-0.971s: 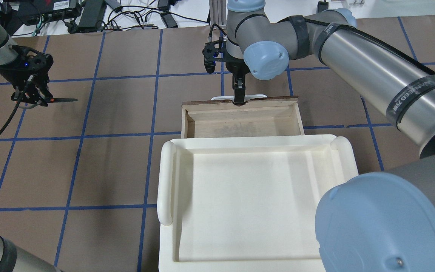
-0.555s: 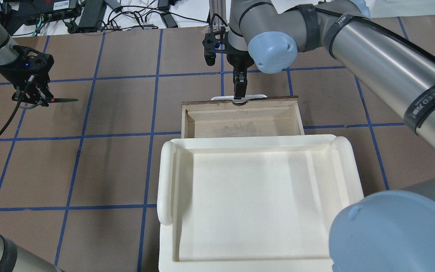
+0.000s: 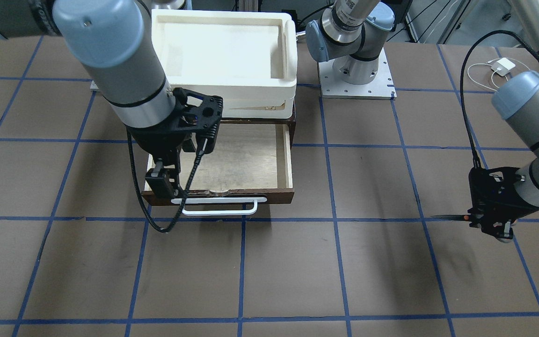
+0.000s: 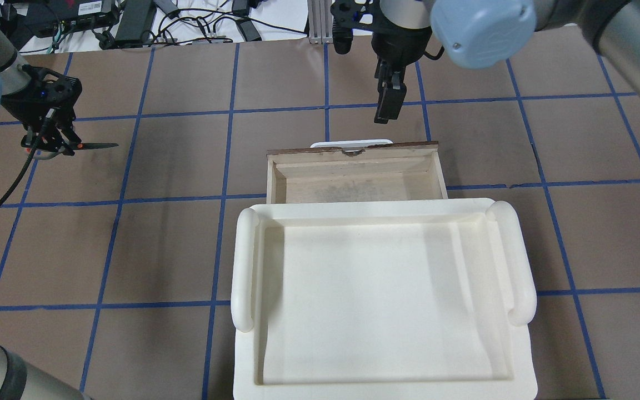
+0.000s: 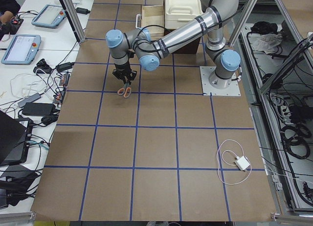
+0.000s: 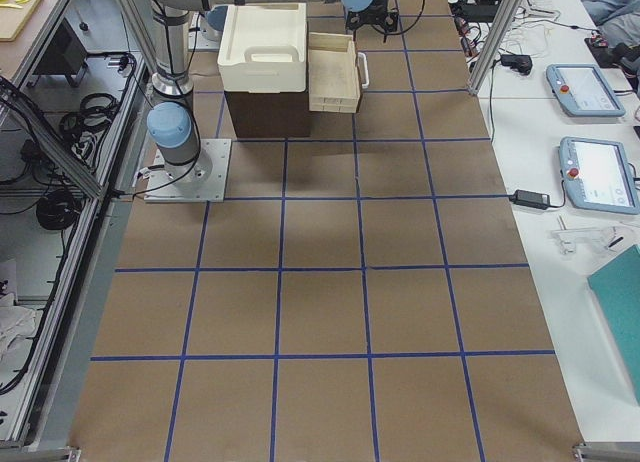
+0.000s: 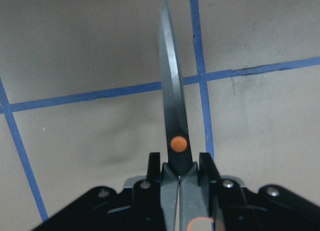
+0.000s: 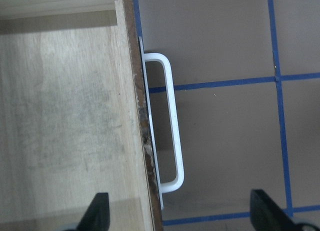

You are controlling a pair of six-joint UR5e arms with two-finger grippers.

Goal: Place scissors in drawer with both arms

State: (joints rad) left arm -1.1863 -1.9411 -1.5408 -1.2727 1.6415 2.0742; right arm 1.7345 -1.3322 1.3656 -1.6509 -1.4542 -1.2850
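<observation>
My left gripper [image 4: 48, 141] is shut on the handles of the scissors [image 4: 95, 146], holding them above the table at the far left, blades closed and level, pointing toward the drawer. The left wrist view shows the dark blade with its orange pivot [image 7: 173, 116]. The dark brown drawer [image 4: 353, 186] stands pulled out, its pale interior bare, with the white bar handle [image 4: 351, 143] on its front. My right gripper [image 4: 386, 108] hangs open above the table just beyond the handle, touching nothing. In the right wrist view its fingertips [image 8: 100, 211] stand wide apart over the drawer front [image 8: 145, 141].
A cream-white plastic tray [image 4: 245, 261] sits on top of the cabinet behind the open drawer. In the front-facing view my right gripper [image 3: 162, 182] with its cable hangs over the drawer's front corner. Brown table with blue grid lines surrounds the drawer.
My right gripper has let go of the drawer's front, risen and moved away from it toward the far side and right. The left gripper with the scissors has barely moved.
</observation>
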